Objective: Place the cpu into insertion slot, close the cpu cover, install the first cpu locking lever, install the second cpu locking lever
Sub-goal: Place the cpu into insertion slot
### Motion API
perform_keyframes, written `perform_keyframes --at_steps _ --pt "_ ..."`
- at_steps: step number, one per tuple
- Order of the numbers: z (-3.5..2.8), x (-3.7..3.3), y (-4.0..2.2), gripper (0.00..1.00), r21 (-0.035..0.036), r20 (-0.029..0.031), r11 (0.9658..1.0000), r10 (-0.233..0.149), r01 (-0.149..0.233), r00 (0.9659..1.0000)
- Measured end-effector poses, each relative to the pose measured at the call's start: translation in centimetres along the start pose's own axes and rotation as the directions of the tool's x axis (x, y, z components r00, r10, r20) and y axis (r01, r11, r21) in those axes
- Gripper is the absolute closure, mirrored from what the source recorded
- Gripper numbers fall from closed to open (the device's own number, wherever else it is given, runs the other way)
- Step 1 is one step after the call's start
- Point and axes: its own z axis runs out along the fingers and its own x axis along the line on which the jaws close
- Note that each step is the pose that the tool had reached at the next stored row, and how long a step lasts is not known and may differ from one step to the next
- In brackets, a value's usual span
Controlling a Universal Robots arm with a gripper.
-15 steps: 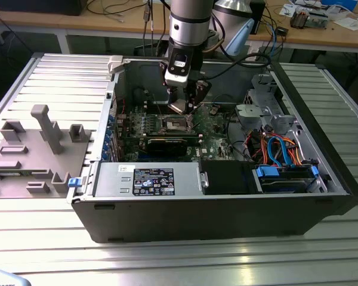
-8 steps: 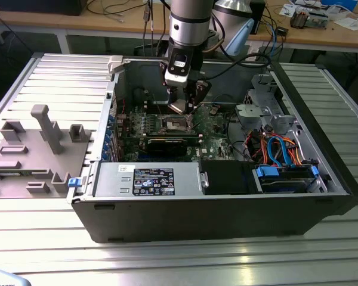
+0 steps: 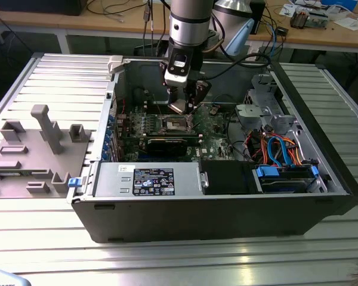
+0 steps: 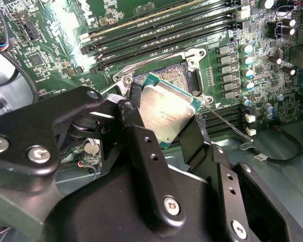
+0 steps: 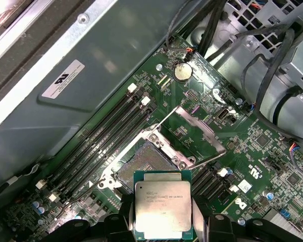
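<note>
Count: one cpu, one insertion slot, one cpu cover, two locking levers.

My end effector is clenched on the cpu. Two fingers grip its opposite edges, with the metal lid facing both wrist cameras. The cpu hangs just above the insertion slot, apart from it and not yet seated. In the first wrist view it overlaps one edge of the slot.

The slot's contact field is exposed. The cpu cover is flipped open and lies on the side toward the single coin cell. In the second wrist view, one wire lever and the other run along opposite sides of the slot. I can't tell whether either is hooked.

Memory slots: two banks, one on each side of the slot.

Container: one open computer case at mid-table. Inside it:
- one green motherboard
- one black graphics card
- one power supply against the near wall
- one drive cage with orange and blue cables, on the exterior view's right

One grey fixture block sits near the table edge on the exterior view's left, well apart from me.
</note>
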Motion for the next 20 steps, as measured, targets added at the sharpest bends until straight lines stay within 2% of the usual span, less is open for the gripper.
perform_keyframes --at_steps 20 --pt "0.02 0.00 0.00 0.45 0.0000 -0.0001 0.9999 0.015 -0.015 0.9999"
